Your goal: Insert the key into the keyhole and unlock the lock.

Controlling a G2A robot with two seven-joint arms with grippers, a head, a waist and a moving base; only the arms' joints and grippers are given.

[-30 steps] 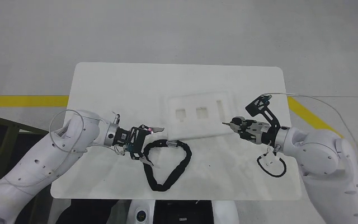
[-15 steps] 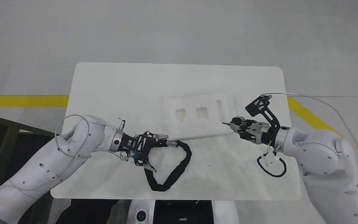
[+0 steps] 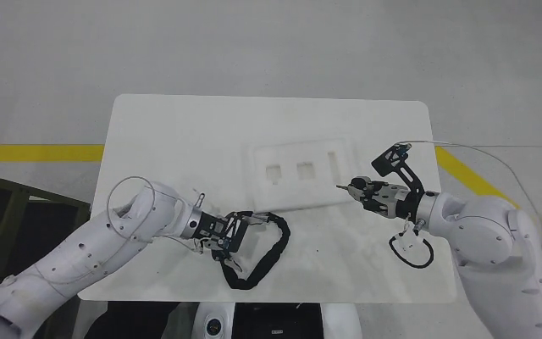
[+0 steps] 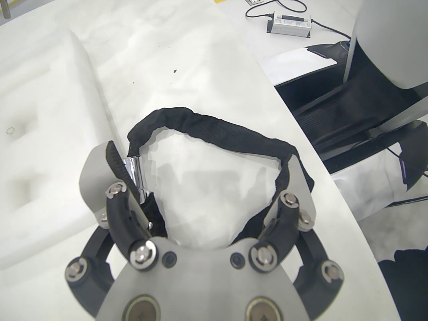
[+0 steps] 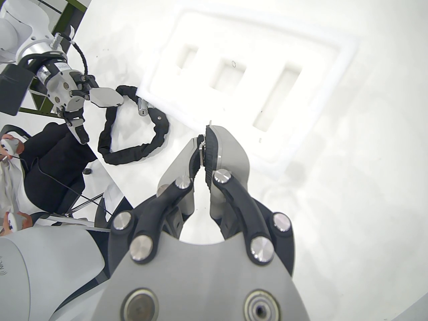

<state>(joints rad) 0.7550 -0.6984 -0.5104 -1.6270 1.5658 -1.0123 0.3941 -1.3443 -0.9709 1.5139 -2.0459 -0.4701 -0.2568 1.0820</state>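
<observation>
**Lock not yet gripped, key waiting well off to the side**

Low and left of centre in the top view, the left hand [image 3: 230,237] has its fingers spread wide across one end of the black fabric-sleeved chain lock [image 3: 262,250]. The lock lies looped on the white bench [image 3: 169,136]. Both pads are still above the lock, touching neither its short chrome cylinder [image 4: 135,175] nor the woven sleeve. At right of centre, the right hand [image 3: 354,186] is pinched together on the small metal key [image 3: 340,186], beside the white foam tray [image 3: 296,146] and well apart from the lock.

The polished, round cylinder will likely roll or slide out if the pads close off-centre. The limp sleeve gives no support, so the barrel may swing once lifted. The keyhole [image 5: 143,112] is a small opening on the cylinder's end face. The thin key is held only at the fingertips and could twist on contact, so a slight tilt of either part would probably jam it against the face.
</observation>
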